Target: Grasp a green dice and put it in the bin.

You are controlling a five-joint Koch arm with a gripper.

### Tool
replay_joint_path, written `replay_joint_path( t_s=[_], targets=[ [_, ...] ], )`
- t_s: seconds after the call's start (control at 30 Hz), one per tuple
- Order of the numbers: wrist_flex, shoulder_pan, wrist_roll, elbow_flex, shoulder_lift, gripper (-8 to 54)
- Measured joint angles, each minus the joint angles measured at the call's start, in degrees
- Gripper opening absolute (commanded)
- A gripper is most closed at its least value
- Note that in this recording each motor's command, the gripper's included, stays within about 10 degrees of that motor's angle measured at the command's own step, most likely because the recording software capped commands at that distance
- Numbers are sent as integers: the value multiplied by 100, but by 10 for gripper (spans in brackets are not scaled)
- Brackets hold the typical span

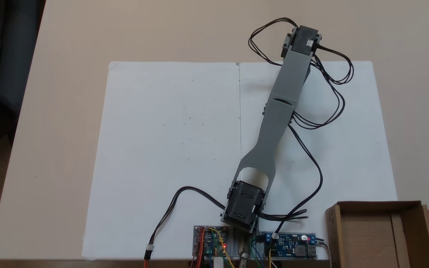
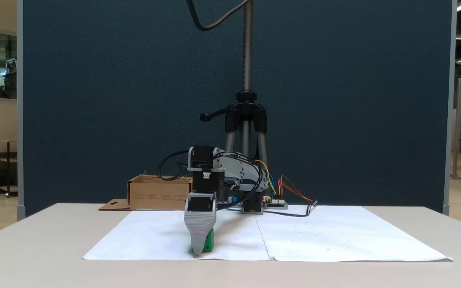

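I count one green dice (image 2: 209, 245) on the white sheet (image 2: 334, 236), one bin (image 1: 378, 234); my gripper (image 2: 198, 250) touches the dice, jaw state unreadable.

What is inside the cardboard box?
In the top-down fixed view, the box shows only bare cardboard. Its bottom part is cut off by the frame, so that part cannot be checked.

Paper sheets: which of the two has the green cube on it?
The left sheet in the table-level fixed view: the green dice sits there at the tool, left of the seam.
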State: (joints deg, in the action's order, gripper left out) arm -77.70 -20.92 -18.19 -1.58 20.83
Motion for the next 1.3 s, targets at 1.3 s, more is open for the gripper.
replay_joint_path(
  t_s=[1.3],
  targets=[
    [-439,-1784,1767,-1670,4447,119]
  ],
)
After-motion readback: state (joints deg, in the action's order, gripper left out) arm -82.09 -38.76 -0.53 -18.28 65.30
